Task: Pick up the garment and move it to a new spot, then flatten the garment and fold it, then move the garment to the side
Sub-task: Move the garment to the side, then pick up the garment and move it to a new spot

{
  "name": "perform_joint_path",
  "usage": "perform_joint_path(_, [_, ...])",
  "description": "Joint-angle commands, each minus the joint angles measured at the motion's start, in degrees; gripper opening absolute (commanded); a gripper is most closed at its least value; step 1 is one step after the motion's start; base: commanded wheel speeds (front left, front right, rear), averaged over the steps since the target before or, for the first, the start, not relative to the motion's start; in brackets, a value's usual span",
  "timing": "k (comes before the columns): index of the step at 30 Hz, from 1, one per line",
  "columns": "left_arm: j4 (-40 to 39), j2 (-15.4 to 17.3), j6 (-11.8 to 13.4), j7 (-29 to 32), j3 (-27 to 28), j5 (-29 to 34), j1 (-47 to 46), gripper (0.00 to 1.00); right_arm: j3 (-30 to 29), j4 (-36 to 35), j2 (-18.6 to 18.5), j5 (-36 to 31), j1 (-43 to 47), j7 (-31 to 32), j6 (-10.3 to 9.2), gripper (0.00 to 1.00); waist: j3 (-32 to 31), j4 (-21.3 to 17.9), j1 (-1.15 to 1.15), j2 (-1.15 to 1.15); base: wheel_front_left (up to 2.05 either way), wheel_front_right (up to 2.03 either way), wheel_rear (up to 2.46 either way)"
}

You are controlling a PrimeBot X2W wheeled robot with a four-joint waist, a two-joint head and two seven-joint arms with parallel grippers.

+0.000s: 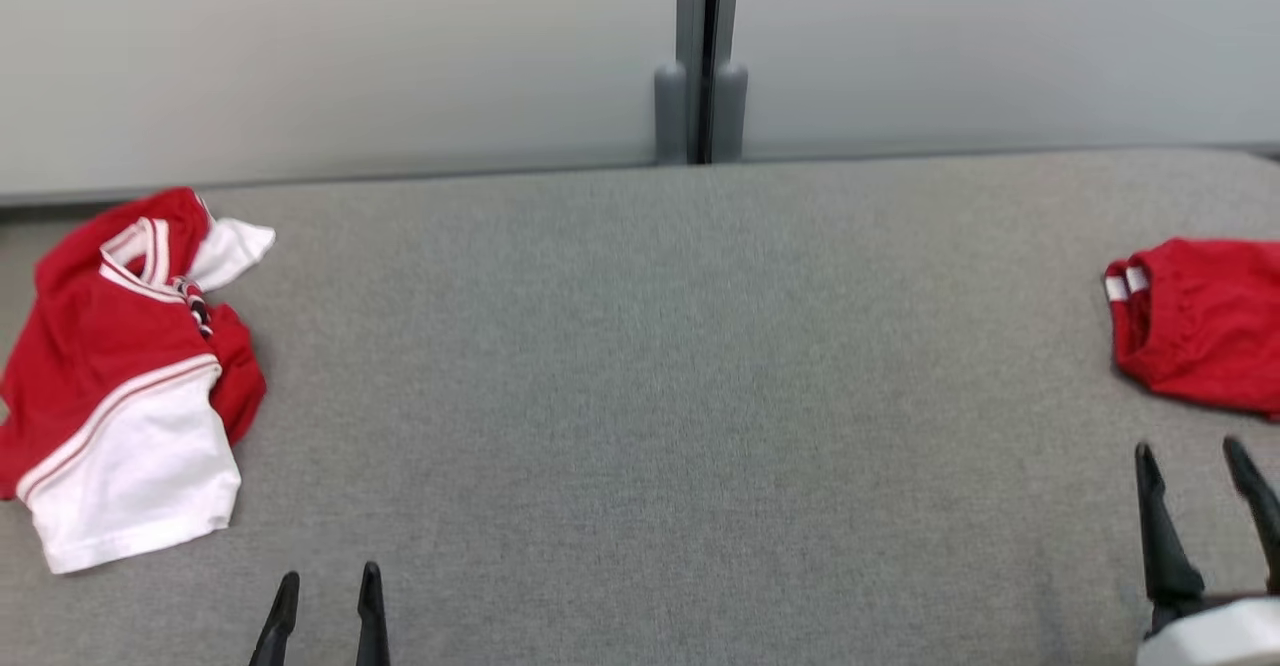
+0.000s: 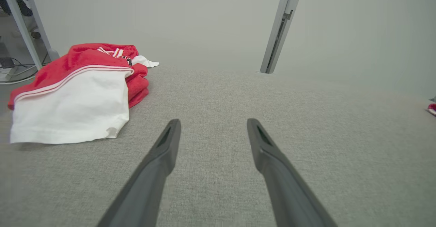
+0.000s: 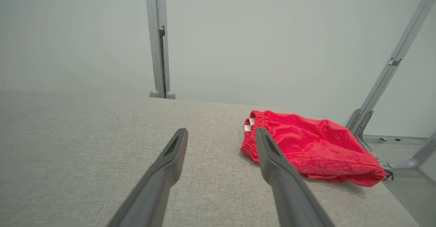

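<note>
Shorts [image 1: 1200, 321] lie folded on the table [image 1: 650, 366], far right of the post [image 1: 708, 56]; I judge the move-aside step done. Right gripper [image 1: 1188, 446], also right of the post, is spread and empty. Shirt [image 1: 120, 376] lies crumpled far left of the post. Left gripper [image 1: 330, 574] is spread and empty. Next move likely calls for pinching the shirt and carrying it toward the post.

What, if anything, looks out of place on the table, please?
The red-and-white garment lies crumpled on the table, far left; the red shorts, far right, look folded. Nothing seems spilled or damaged.
</note>
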Motion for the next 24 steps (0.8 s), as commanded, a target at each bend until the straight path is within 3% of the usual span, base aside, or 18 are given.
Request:
perform_joint_path(1, [0.0,0.2,0.1,0.0,0.8,0.0,1.2,1.0,-0.8,-0.5,0.8,-0.6,2.8,-1.5,-0.03,1.0,-4.7,0.8,0.0,0.0,0.0,0.0,0.0])
perform_joint_path(7, [0.5,0.2,0.1,0.0,2.5,0.1,2.2,1.0,0.1,-4.0,3.6,0.3,8.7,-2.5,-0.02,1.0,-6.4,2.8,0.0,0.0,0.0,0.0,0.0])
perform_joint_path(24, [1.6,0.2,-1.5,0.0,2.8,1.5,0.2,1.0,3.0,-3.1,4.6,1.4,13.3,-2.5,-0.02,1.0,-7.8,4.8,0.0,0.0,0.0,0.0,0.0])
